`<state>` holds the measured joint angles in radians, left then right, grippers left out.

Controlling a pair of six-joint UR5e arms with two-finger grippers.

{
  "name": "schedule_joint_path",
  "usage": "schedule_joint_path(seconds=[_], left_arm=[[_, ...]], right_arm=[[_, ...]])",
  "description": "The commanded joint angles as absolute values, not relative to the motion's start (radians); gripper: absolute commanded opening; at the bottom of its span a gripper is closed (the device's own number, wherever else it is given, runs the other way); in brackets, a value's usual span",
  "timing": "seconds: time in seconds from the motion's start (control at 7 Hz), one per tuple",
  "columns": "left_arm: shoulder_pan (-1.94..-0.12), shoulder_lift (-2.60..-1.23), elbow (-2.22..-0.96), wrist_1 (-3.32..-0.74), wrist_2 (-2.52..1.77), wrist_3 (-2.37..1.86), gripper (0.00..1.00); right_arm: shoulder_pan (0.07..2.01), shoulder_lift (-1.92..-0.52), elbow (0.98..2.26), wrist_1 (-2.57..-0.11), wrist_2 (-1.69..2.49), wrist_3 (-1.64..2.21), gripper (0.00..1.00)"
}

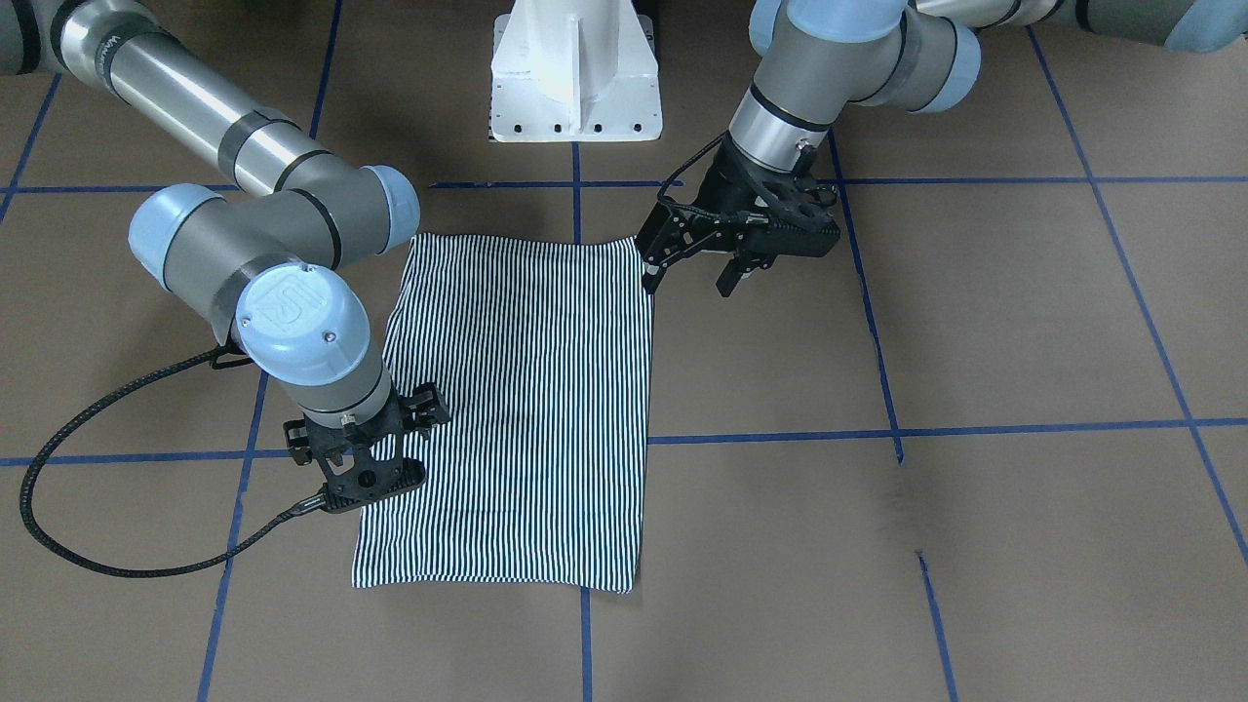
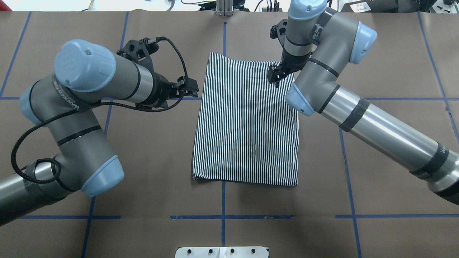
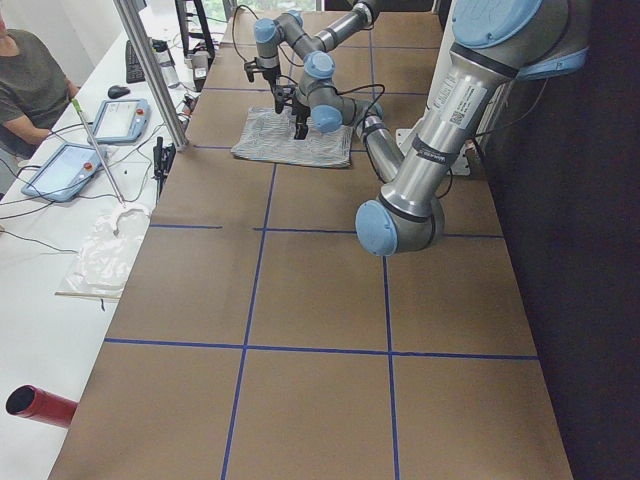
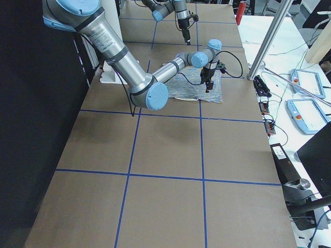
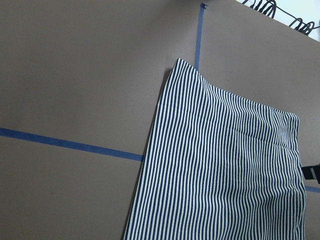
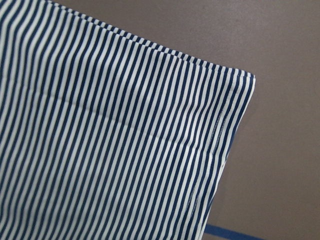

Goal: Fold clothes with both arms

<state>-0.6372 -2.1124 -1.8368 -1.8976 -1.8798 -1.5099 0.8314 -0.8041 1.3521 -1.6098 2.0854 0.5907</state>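
The striped polo shirt (image 1: 526, 409) lies flat on the brown table, folded into a rectangle; collar, placket and logo are hidden. It also shows in the overhead view (image 2: 247, 125) and in both wrist views (image 5: 220, 170) (image 6: 110, 140). My left gripper (image 1: 690, 276) is open and empty, just beside the shirt's left long edge, toward the far end, also seen overhead (image 2: 188, 89). My right gripper (image 1: 366, 478) points down over the shirt's opposite long edge, near the far end (image 2: 275, 77). Its jaws look spread and the cloth under it lies flat.
The white pedestal base (image 1: 575, 78) stands behind the shirt. Blue tape lines (image 1: 877, 434) cross the table. A black cable loop (image 1: 78, 526) hangs from the right arm. An operator (image 3: 30, 80) and tablets (image 3: 75, 165) are at a side bench.
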Motion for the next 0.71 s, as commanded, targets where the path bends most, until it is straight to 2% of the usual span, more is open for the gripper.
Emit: schedule_joint_path(seconds=[0.0,0.29,0.57], left_arm=[[-0.512,-2.060,-1.844,-1.895,-1.866,-1.723,1.00],[-0.366,-2.078,-1.829,-1.782,-1.729,-1.892,0.98],[-0.348,-2.133,-1.728,-1.775,-1.673,-1.988,0.95]], right_arm=[[0.827,-0.943,1.580,-1.620,2.134,0.714,1.00],[0.809,-1.000,1.701,-1.609,2.186,0.892,1.00],[0.796,-1.002,1.710,-1.608,2.183,0.908,1.00]])
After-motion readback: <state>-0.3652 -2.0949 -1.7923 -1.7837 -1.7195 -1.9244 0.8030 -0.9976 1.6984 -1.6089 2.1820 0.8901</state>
